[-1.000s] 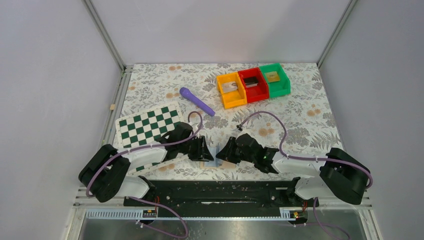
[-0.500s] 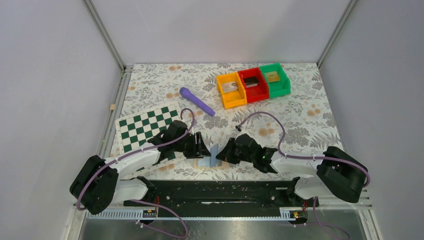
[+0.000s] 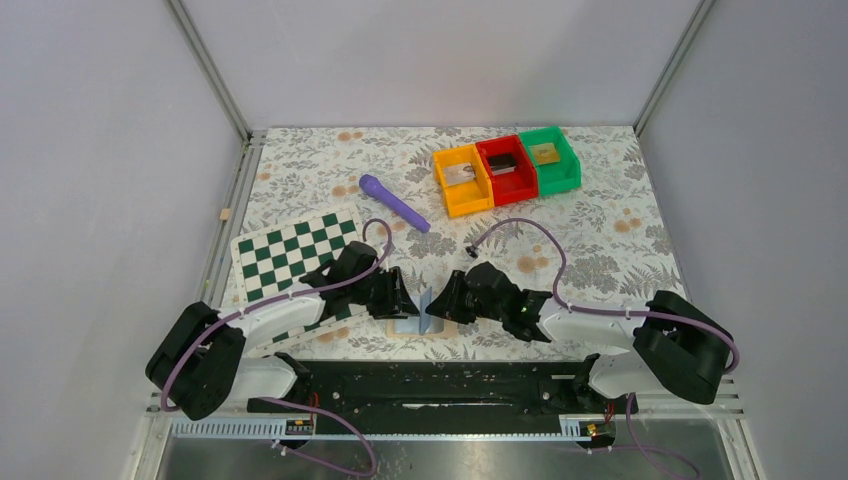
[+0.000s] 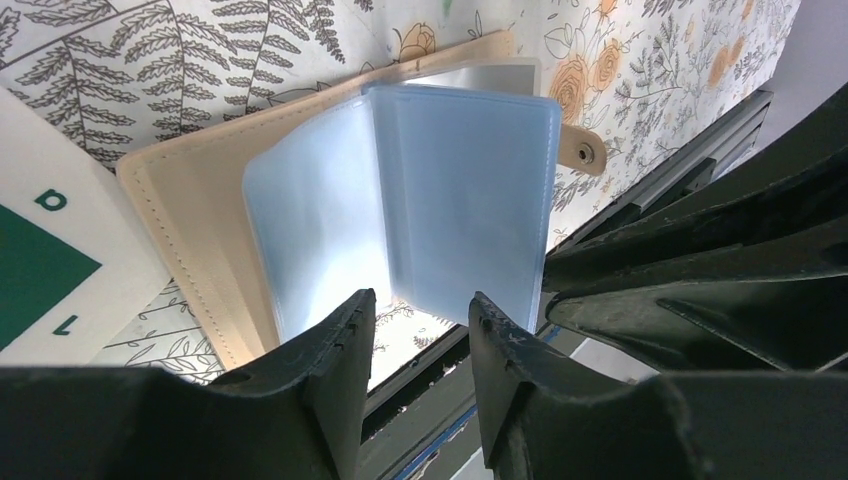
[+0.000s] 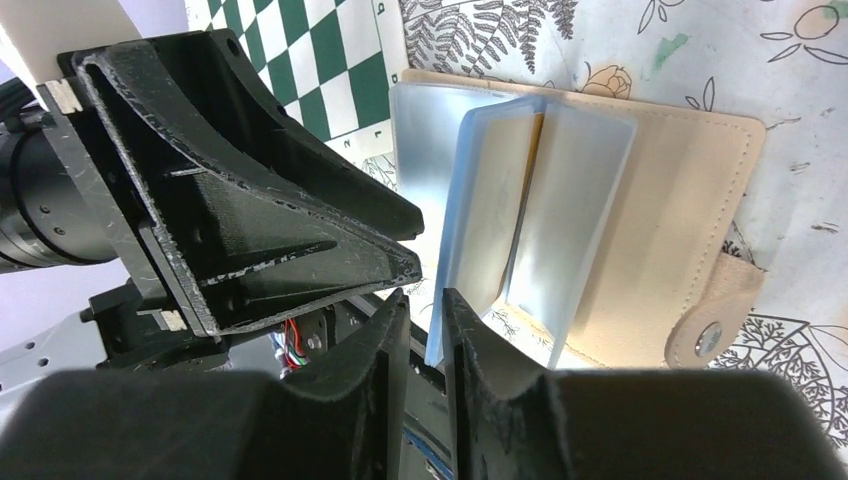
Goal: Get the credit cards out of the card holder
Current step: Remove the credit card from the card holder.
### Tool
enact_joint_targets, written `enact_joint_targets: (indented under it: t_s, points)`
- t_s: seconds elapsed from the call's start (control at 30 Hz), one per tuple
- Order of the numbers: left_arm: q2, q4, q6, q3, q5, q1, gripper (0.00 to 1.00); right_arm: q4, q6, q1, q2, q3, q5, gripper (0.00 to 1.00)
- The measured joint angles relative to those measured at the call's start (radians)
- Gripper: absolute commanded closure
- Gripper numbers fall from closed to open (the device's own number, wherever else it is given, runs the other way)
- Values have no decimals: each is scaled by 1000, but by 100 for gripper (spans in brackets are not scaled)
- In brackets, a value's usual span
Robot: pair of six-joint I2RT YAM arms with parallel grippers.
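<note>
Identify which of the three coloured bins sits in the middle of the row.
The red bin. It stands between the orange bin on its left and the green bin on its right, all three side by side.

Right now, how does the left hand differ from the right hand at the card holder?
The left hand has its fingers apart with nothing between them; the right hand has them nearly together, a blue sleeve edge in the gap. The left hand is on the checkered board side, the right hand on the snap tab side. Both sit low at the open card holder, facing each other.
</note>
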Motion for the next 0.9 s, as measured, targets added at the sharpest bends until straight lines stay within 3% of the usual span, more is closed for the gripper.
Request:
enact_joint_targets:
  t_s: [0.27, 0.33, 0.67, 0.9]
  points:
    - [-15, -19, 1, 0, 0, 0, 60, -106, 0, 0, -4, 11, 37, 91]
    - [-20, -19, 2, 0, 0, 0, 60, -118, 0, 0, -19, 6, 51, 99]
    - [-21, -17, 3, 0, 5, 0, 55, -116, -5, 1, -41, -12, 56, 100]
    - [-35, -19, 7, 0, 22, 1, 54, -266, -47, 1, -182, -14, 97, 100]
